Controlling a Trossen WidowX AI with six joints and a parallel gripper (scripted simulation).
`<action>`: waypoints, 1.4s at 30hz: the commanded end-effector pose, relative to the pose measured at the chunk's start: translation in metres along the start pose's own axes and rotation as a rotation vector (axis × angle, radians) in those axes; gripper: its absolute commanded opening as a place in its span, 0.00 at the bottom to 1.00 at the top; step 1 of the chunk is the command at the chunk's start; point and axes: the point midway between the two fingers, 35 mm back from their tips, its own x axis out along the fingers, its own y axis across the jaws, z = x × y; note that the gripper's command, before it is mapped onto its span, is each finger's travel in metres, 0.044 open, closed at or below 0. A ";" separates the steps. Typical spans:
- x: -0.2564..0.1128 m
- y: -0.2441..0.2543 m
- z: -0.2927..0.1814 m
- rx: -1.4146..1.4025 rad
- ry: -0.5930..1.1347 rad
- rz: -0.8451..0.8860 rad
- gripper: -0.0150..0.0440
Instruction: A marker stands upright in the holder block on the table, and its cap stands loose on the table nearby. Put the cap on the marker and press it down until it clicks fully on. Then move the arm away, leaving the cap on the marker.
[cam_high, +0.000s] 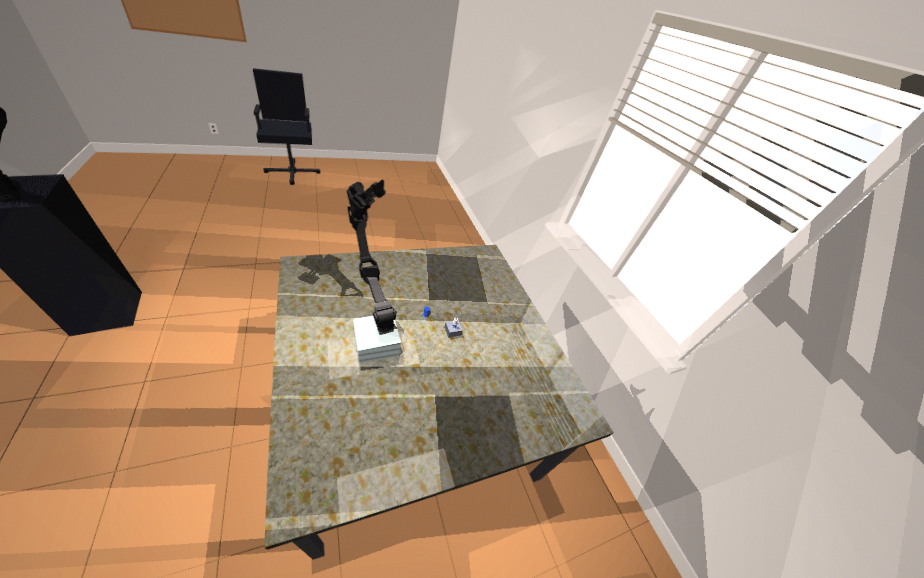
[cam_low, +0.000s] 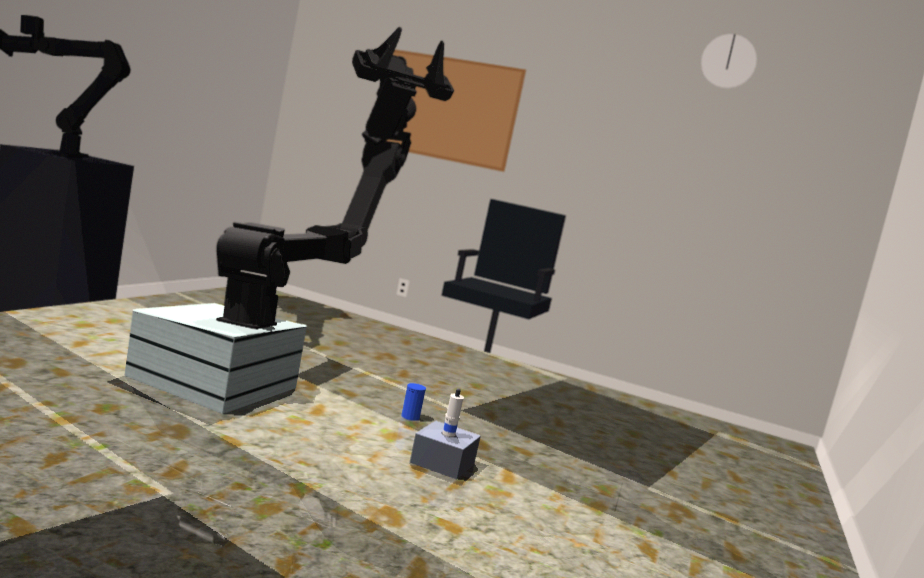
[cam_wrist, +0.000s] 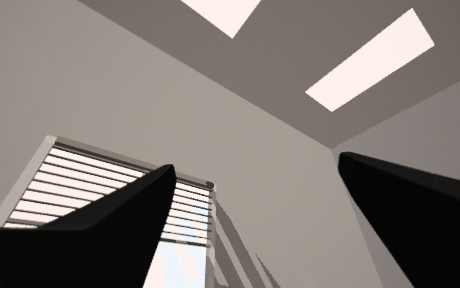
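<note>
The marker (cam_high: 455, 322) (cam_low: 454, 407) stands upright in the grey holder block (cam_high: 453, 331) (cam_low: 444, 455), its white body and dark tip bare, with a blue band low down. The blue cap (cam_high: 426, 311) (cam_low: 413, 402) stands upright on the table, a short way from the block and apart from it. My gripper (cam_low: 420, 35) (cam_wrist: 255, 166) is open and empty, raised high above the table and far from both cap and marker. Its fingers point upward. The wrist view shows the two dark fingers wide apart, with only wall, window and ceiling beyond; cap and marker are not in it.
My arm's base stands on a pale layered box (cam_high: 378, 339) (cam_low: 177, 361) on the stone-patterned table (cam_high: 354, 436) (cam_low: 381, 504). A black chair (cam_high: 281, 102) (cam_low: 519, 245) is beyond the table. Another dark arm (cam_low: 95, 88) stands on a black pedestal (cam_high: 68, 265) (cam_low: 61, 231) off to the left.
</note>
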 end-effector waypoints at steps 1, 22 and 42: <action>0.001 -0.002 0.000 0.001 0.002 -0.002 0.89; 0.157 -0.210 -0.095 0.110 0.552 -0.011 0.66; 0.179 -0.159 -0.375 0.143 1.311 0.597 0.66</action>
